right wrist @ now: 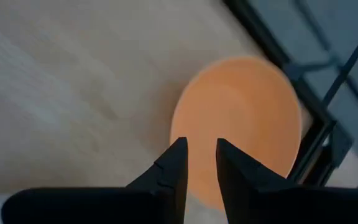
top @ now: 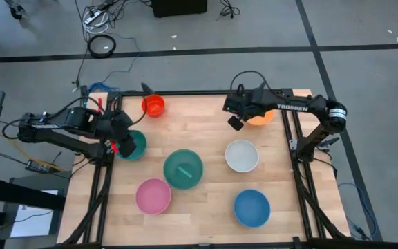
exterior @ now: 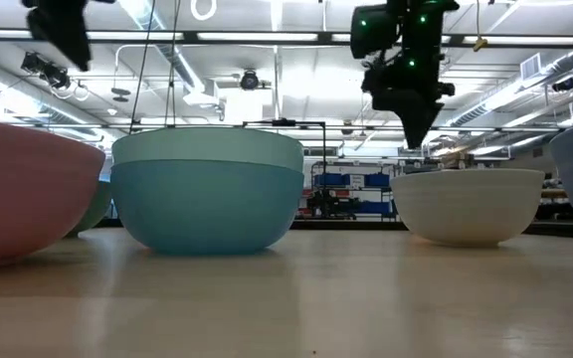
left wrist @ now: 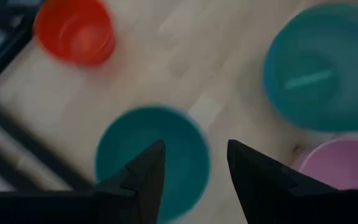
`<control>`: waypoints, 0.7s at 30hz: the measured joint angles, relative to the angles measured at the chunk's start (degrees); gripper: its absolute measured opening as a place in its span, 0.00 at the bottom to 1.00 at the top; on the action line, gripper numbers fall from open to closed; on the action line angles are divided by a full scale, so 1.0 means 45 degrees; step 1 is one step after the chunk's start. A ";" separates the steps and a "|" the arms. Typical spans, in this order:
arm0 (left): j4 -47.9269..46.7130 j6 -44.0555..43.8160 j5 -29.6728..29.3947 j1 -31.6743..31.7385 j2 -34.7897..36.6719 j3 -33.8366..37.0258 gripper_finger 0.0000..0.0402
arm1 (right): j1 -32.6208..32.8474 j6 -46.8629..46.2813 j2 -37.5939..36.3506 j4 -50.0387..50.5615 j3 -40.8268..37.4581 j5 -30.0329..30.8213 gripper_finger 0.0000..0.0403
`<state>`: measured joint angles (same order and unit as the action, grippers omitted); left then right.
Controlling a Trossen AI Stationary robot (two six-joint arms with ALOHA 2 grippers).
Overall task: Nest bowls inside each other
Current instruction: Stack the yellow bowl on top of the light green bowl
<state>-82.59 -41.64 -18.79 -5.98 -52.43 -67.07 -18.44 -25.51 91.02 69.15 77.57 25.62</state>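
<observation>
Bowls plain, round: orange bowl point(right wrist: 238, 124) empty, unnested.

Seven separate spots on the wood table: small red bowl point(top: 153, 106) at the back left, dark teal one point(top: 133, 145) by the left edge, orange one point(top: 260, 116) back right. White point(top: 242, 155), blue point(top: 251, 207) and pink point(top: 153, 196) sit upright and empty toward the front. In the middle, the green bowl point(top: 183, 169) is nested in the light blue one point(exterior: 207, 204).

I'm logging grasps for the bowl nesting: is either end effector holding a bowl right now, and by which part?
Nothing is held. The left end effector hovers open above the teal bowl; the right end effector hovers over the orange bowl, gripping nothing.
</observation>
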 joint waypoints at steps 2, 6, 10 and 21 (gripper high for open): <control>-0.0665 -0.0630 -0.0001 -0.0128 0.0002 0.0000 0.45 | -0.0257 -0.0036 0.0004 0.0366 -0.0005 -0.0286 0.19; -0.1218 -0.1249 -0.0003 -0.0293 0.0002 0.0000 0.45 | -0.0766 -0.0010 0.0005 0.0464 -0.0416 -0.1084 0.19; -0.1213 -0.1434 -0.0003 -0.0368 0.0002 0.0000 0.45 | -0.1283 0.0391 0.0008 -0.0433 -0.1311 -0.2576 0.20; -0.1134 -0.1449 -0.0050 -0.0368 0.0002 0.0000 0.45 | -0.1603 0.0698 0.0015 -0.2661 -0.3225 -0.3317 0.21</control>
<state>-87.70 -48.16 -19.02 -7.64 -52.42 -67.07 -25.65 -22.37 91.09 57.18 63.06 10.70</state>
